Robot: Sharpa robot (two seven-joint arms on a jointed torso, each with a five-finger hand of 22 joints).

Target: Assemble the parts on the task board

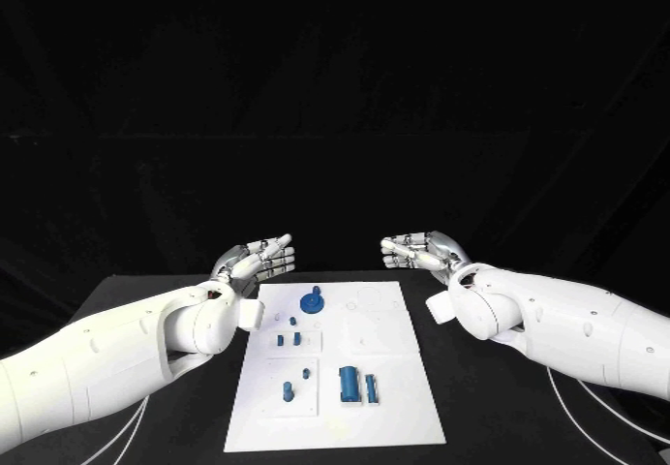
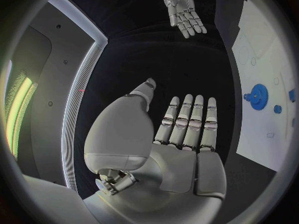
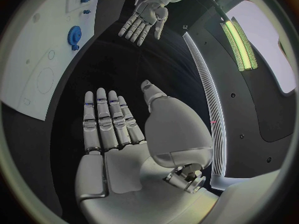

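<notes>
White board (image 1: pixel 384 387) mid-table carrying blue parts, gear (image 1: pixel 313 302) at its 12 o'clock, block (image 1: pixel 350 383) toward 6, left hand (image 1: pixel 258 260) and right hand (image 1: pixel 423 252) spread, holding nothing, beyond the far edge, no readable writing

Matt white task board (image 1: pixel 391 387), glossy arms (image 1: pixel 587 325)

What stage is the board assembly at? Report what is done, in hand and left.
Done: nothing plainly assembled; whether any piece is already seated cannot be told. The blue gear and the other blue parts sit spread over the task board.
In hand: nothing. The left hand and right hand hover open beyond the board's far edge, fingers extended.
Left: by the look of it, picking up and fitting the parts.
</notes>
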